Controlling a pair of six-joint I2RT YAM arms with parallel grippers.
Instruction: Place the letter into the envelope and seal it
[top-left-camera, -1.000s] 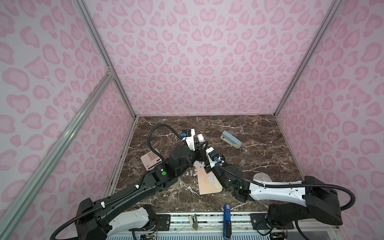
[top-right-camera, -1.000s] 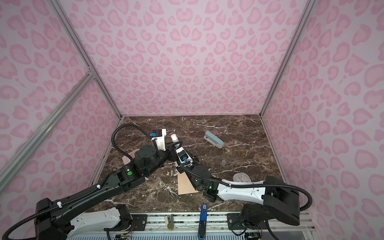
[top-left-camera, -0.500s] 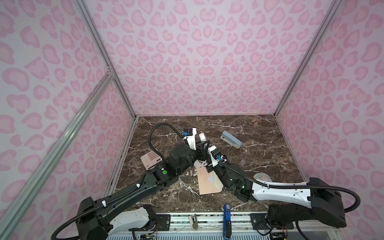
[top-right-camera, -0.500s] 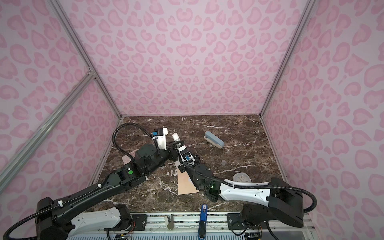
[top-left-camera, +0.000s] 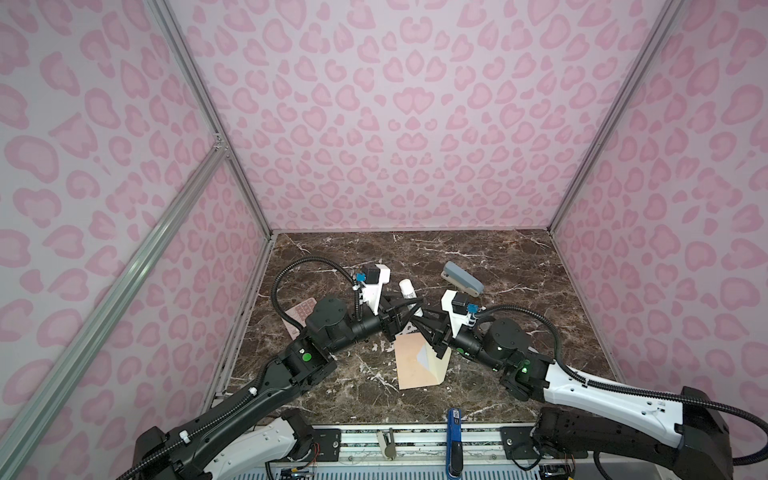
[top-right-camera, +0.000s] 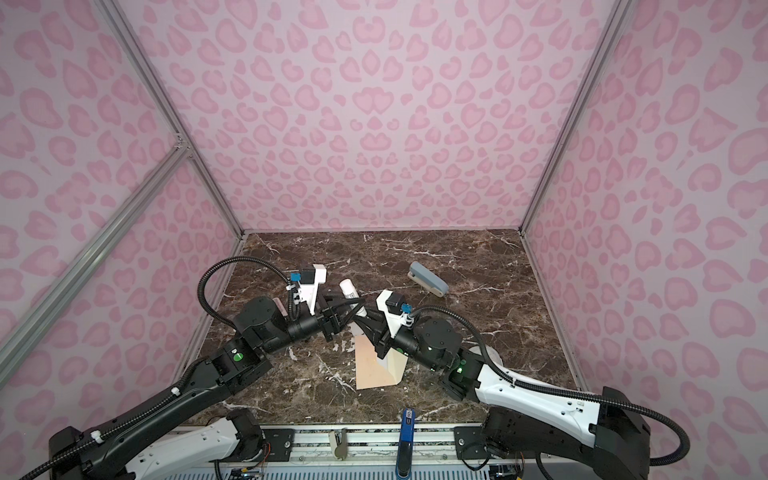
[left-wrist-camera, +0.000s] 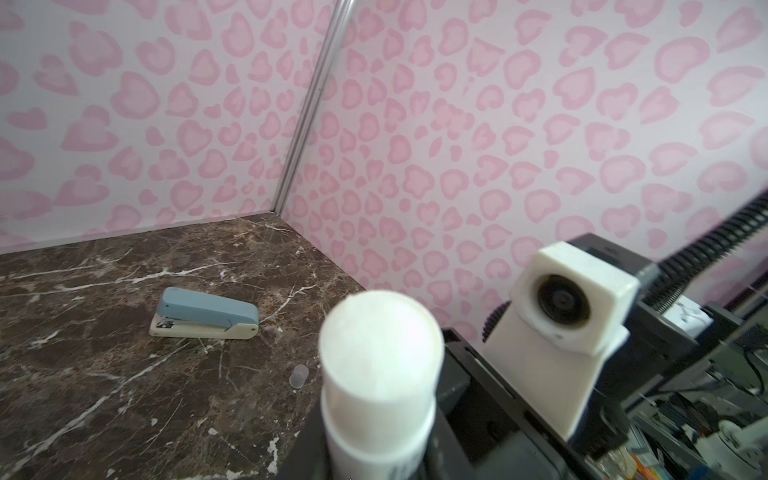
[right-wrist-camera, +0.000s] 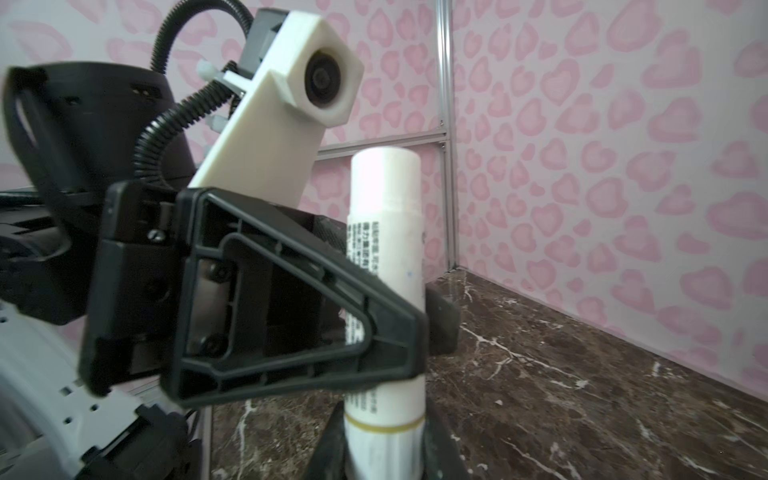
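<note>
My left claw (right-wrist-camera: 430, 332) and right claw (right-wrist-camera: 384, 453) both pinch the glue stick (right-wrist-camera: 384, 266), nearly closed. Just beneath that stick lies the envelope (top-left-camera: 411, 365), flap open, with the letter (top-left-camera: 423, 355) showing white inside. It looks like light, floppy paper, probably best taken by the flap's edge

Pink heart-print walls (top-left-camera: 395, 104), aluminium corner posts (top-left-camera: 590, 166), dark veined marble floor (top-left-camera: 519, 266).

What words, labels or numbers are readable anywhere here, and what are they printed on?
On the glue stick: rows of small black print down its side, too blurred to read.
On the stapler: a small mark on its pale base, too small to read.
On the calculator: key markings too small to read.
No text is readable.
</note>
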